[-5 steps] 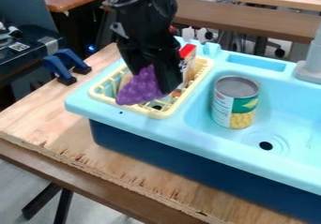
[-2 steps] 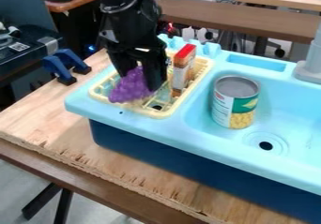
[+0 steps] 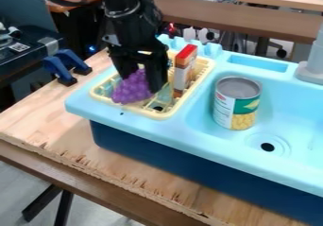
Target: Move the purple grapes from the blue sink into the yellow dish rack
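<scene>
Purple bumpy grape bunch [image 3: 131,89], clasped by the black pincer [image 3: 140,83], fingers parted around it, is at the cream plastic rack's [image 3: 203,76] near edge; rightward, across a gap, a red-topped box [image 3: 182,71] stands inside.

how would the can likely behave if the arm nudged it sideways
The can looks rigid, so it would probably slide rather than dent. Standing upright on its flat end, it seems fairly steady, though its tall shape could let a high push tip it; on its side, it might roll.
</scene>
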Action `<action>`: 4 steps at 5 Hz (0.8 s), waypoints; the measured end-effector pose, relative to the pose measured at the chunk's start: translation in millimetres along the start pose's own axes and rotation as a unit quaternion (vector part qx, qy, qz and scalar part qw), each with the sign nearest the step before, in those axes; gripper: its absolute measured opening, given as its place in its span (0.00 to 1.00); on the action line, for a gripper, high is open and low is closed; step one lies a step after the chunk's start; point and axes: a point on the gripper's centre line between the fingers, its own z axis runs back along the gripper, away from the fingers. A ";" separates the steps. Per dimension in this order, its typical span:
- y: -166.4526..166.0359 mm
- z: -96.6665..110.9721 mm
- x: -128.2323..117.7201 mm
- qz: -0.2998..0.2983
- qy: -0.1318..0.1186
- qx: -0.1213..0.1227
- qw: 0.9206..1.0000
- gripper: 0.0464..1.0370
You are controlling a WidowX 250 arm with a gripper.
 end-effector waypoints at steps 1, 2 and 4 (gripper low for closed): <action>7.7 -2.2 5.3 0.008 0.000 0.011 1.000 0.77; 15.0 -1.1 10.9 0.025 -0.022 0.020 0.999 0.83; 1.1 -7.5 4.7 0.019 -0.037 -0.001 0.999 0.97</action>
